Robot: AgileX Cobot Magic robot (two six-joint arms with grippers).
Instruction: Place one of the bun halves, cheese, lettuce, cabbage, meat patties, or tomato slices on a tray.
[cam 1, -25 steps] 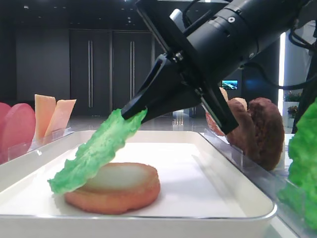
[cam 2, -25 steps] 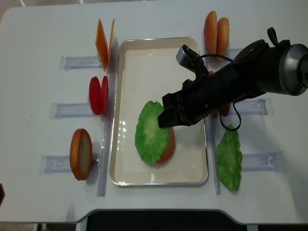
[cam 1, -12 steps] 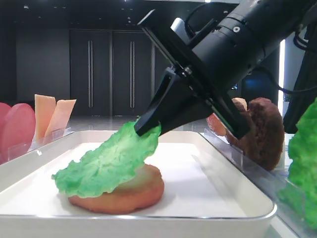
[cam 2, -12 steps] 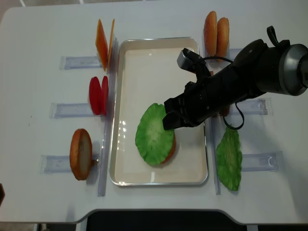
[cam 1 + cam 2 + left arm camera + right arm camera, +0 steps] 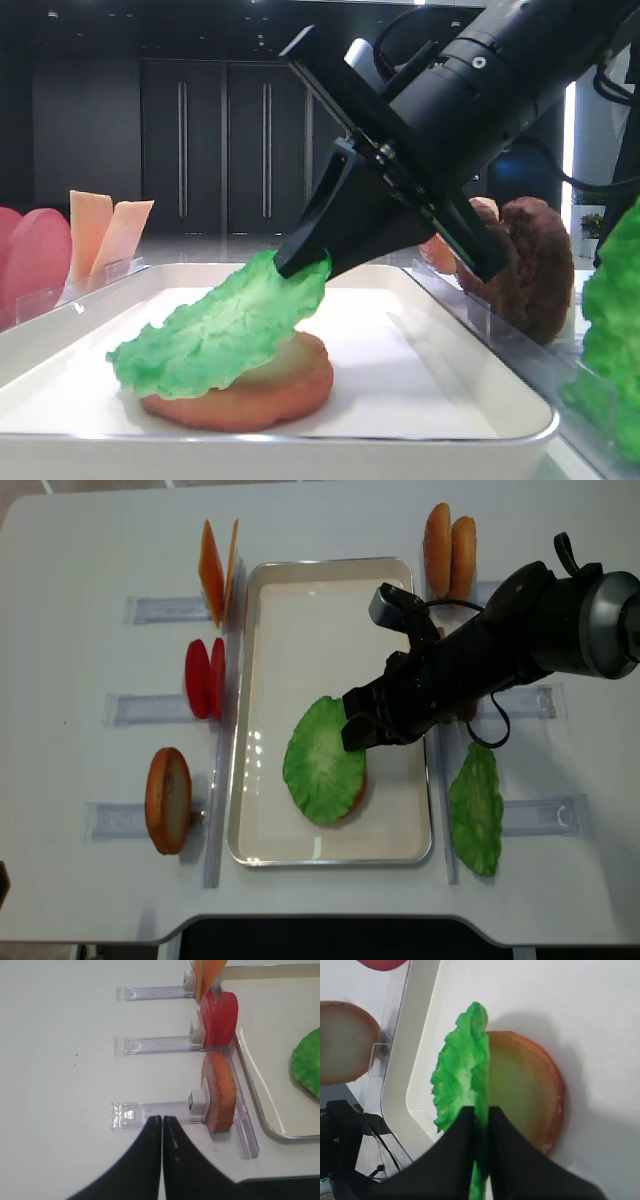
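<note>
Just lettuce point(image 5: 215, 335) edge between right gripper point(image 5: 300, 265) tips, over bun point(image 5: 240, 385)

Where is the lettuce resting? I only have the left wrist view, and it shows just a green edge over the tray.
Observer: The lettuce is draped over a bun half that lies flat in the tray.
Operator: Is it released?
Observer: No. The right claw pinches one edge of it, and that end is raised above the bun half.
Operator: Any lettuce left outside?
Observer: Yes, a second leaf sits just right of the tray.
</note>
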